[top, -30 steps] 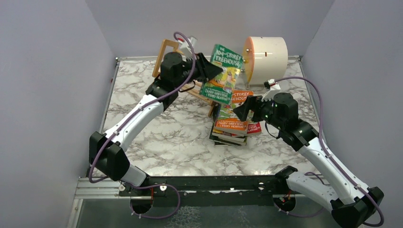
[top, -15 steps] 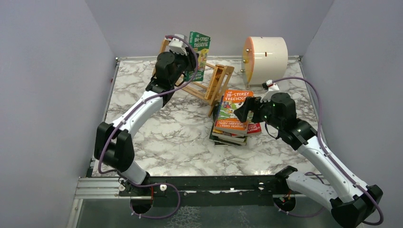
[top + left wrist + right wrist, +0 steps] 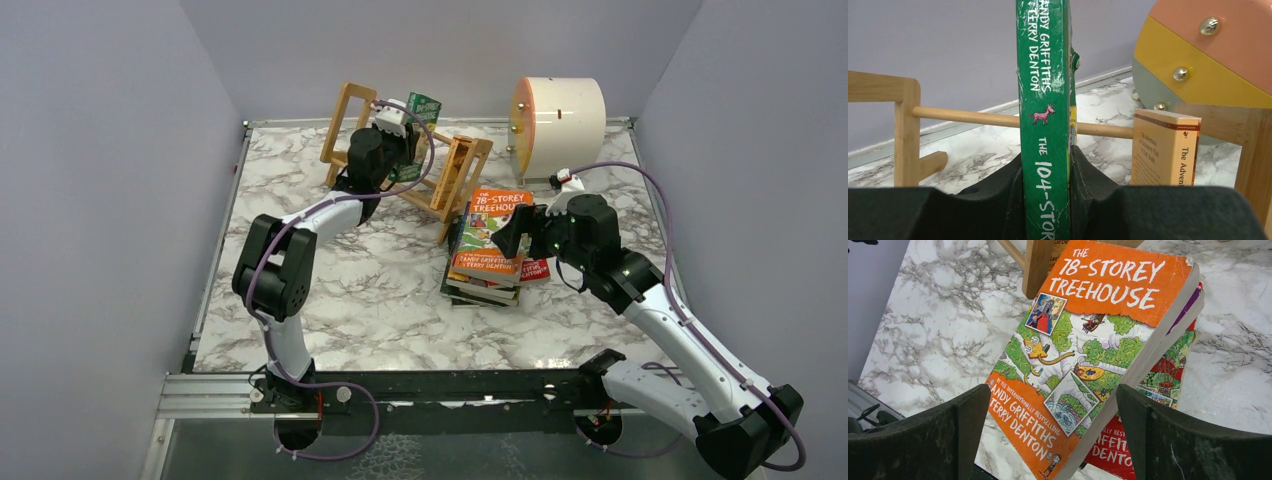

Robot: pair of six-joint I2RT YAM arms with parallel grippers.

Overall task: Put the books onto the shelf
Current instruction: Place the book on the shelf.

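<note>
The light-wood shelf [image 3: 447, 183] stands tilted at the back of the table. My left gripper [image 3: 398, 140] is shut on a green book [image 3: 423, 108] and holds it upright between the shelf's end pieces. In the left wrist view the green spine [image 3: 1044, 95] sits clamped between both pads [image 3: 1083, 170], with a shelf rail [image 3: 968, 116] behind it and a cream book [image 3: 1165, 150] standing to its right. My right gripper [image 3: 517, 232] hangs open over the stack of books [image 3: 487, 262]. Its fingers [image 3: 965, 415] straddle the orange top book [image 3: 1088, 340] without touching it; a red book [image 3: 1118, 452] lies underneath.
A cream cylindrical drum [image 3: 560, 113] with a coloured end face [image 3: 1208, 60] lies at the back right, close to the shelf's right end piece [image 3: 1255, 150]. Grey walls close in the marble table [image 3: 330, 280] on three sides.
My left arm carried the green book from above the stack to the back left, turned it upright and lowered it into the shelf. The right gripper stayed open over the stack.
</note>
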